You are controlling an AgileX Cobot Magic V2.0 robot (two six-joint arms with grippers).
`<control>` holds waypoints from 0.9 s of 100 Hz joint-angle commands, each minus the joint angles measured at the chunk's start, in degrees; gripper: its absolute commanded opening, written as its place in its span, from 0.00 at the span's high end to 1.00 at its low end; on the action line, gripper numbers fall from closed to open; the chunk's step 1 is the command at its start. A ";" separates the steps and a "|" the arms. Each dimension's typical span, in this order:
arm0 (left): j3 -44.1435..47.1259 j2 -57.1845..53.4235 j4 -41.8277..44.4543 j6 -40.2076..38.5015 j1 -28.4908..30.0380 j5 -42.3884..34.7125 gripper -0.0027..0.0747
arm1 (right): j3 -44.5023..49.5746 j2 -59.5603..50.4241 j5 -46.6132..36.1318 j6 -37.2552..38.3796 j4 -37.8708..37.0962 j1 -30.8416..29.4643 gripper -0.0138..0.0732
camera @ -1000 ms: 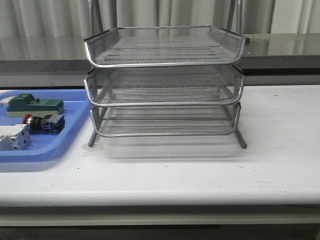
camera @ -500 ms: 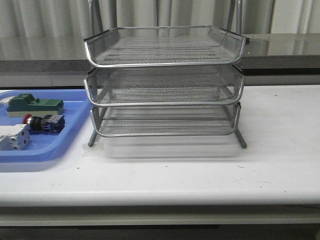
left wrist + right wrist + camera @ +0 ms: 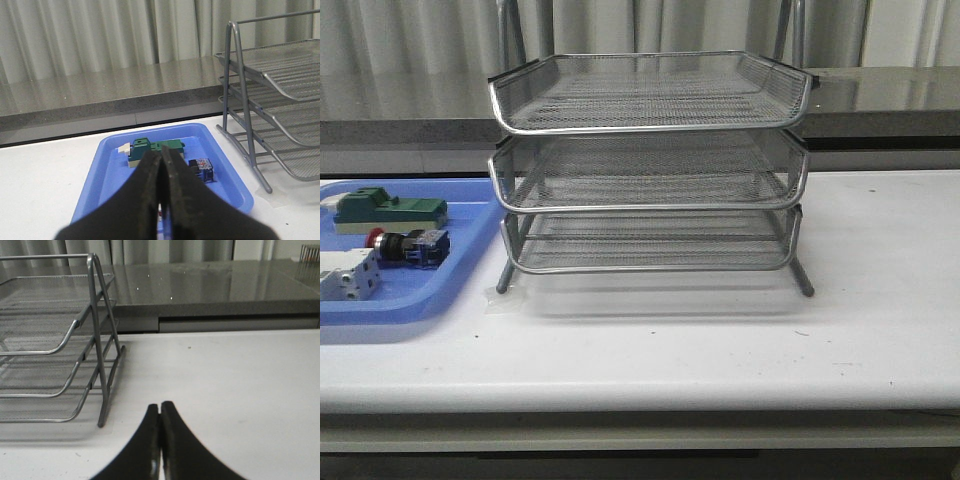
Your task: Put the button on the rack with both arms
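The rack stands mid-table, and just left of it lies a tray holding the button, with one block behind it and another block before it.

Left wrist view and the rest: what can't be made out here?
- Button: left wrist view, red head hidden behind the shut left gripper.
- White-grey block: front view, cut off by the frame's left edge.
- Rack: right wrist view, only one end in frame.
- Right gripper: shut; both arms out of the front view.
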 commanded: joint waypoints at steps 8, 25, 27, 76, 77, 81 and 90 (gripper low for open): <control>1.89 -1.79 0.02 -0.63 0.13 -4.49 0.99 | -10.98 10.39 5.51 -0.23 3.20 -0.40 0.91; 1.89 -1.79 0.02 -0.63 0.13 -4.49 0.99 | -17.23 20.31 10.19 -0.23 9.38 -0.40 0.91; 1.89 -1.79 0.02 -0.63 0.13 -4.49 0.99 | -17.55 21.36 10.13 -0.23 10.32 -0.40 0.91; 1.89 -1.79 0.02 -0.63 0.13 -4.49 0.99 | -18.03 39.32 4.91 -0.77 35.16 -0.05 0.67; 1.89 -1.79 0.02 -0.63 0.13 -4.49 0.99 | -18.02 39.52 4.83 -0.91 35.51 -0.05 0.64; 1.89 -1.79 0.02 -0.63 0.13 -4.49 0.99 | -18.02 40.69 4.32 -2.22 37.67 -0.05 0.60; 1.89 -1.79 0.02 -0.63 0.13 -4.49 0.99 | -18.02 43.52 3.93 -6.86 43.69 -0.05 0.50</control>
